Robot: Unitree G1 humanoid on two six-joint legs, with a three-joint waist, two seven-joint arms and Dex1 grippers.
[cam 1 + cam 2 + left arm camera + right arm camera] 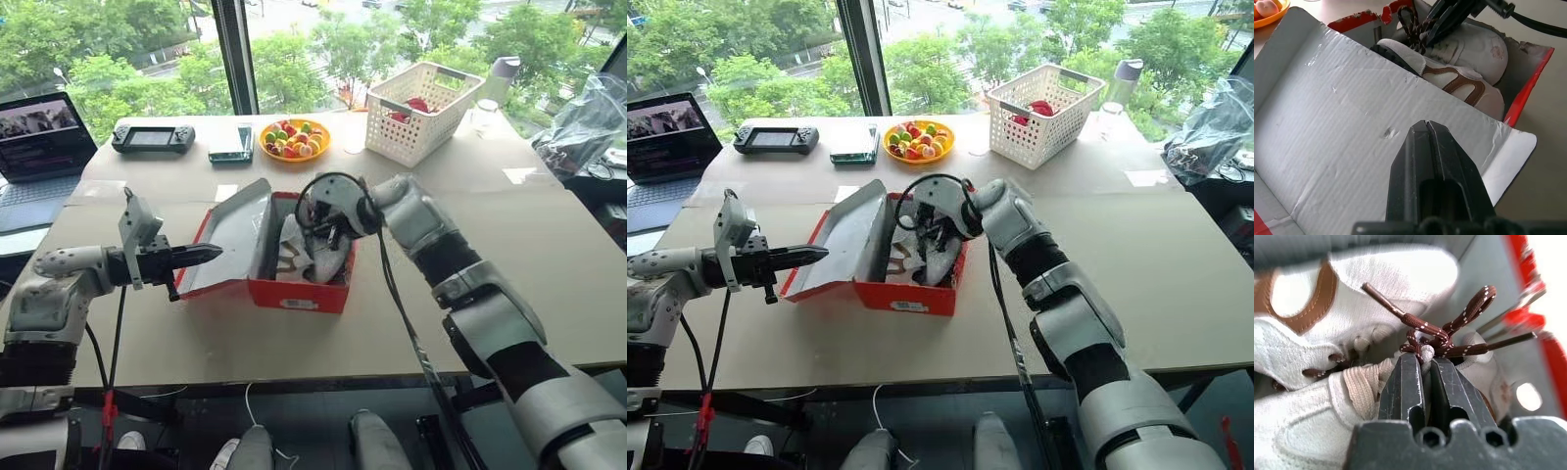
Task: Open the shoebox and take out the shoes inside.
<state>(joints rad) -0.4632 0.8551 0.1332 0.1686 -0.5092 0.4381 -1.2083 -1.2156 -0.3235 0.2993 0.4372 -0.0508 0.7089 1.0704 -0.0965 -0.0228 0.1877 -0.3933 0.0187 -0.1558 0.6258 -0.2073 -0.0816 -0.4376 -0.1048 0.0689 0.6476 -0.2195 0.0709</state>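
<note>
The red shoebox (297,294) stands open in the middle of the table. Its lid (231,233) leans back toward my left, grey inside showing. My left gripper (213,253) is shut, with its tip at the lid's inner face (1342,122). Two pale sneakers with brown stripes, the shoes (1469,88), lie inside the box. Over the box my right gripper (1425,360) is shut on the upper shoe (328,262), pinching a white bit of its top right at the brown laces (1444,333). That shoe looks tipped up at the grip.
At the back of the table are a white lattice basket (421,110), an orange bowl of fruit (294,139), a dark handheld console (152,138) and a phone-sized device (232,143). A laptop (39,147) sits far left, a plastic bag (583,127) far right.
</note>
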